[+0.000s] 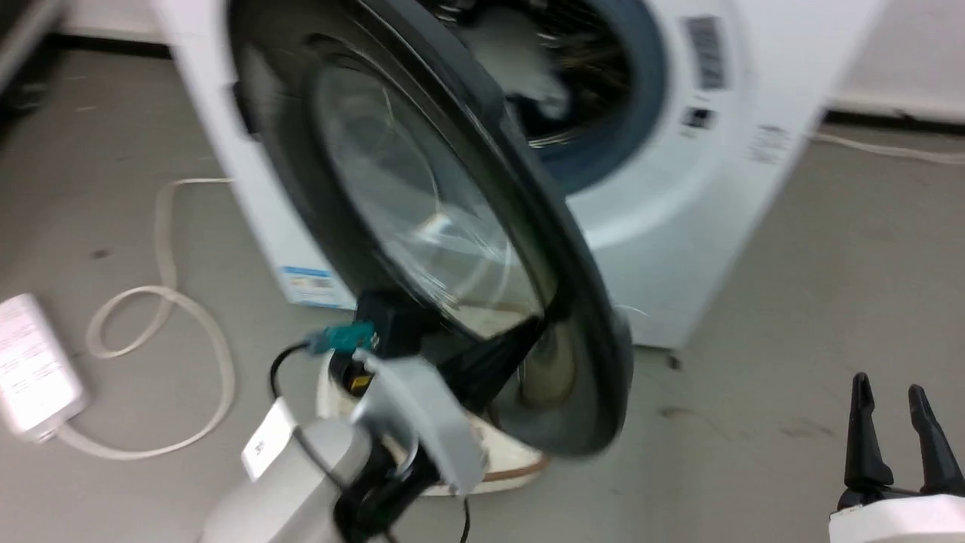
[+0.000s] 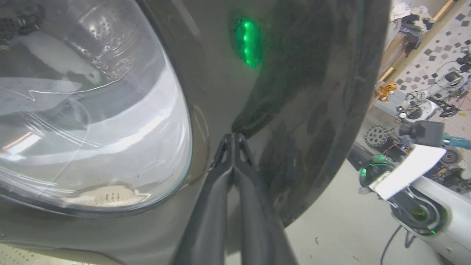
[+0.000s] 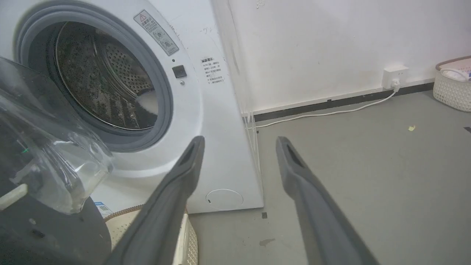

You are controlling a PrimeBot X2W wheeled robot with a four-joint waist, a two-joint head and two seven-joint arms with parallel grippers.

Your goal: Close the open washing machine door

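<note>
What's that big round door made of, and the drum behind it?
The washing machine door looks like glossy black plastic, since it mirrors lights, around a bulging window, probably glass: clear, with sharp glints. The drum looks like bare steel: shiny and perforated. Its grey ring seems matte rubber.

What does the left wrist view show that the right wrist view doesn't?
Left wrist view: the shut left hand, tips against the black face of the washing machine door, and a green glint on it. Right wrist view: the open right hand, the washing machine with its steel drum mouth, a wall socket and a cream basket by the wall. Both: the door's glass window and the grey floor.
</note>
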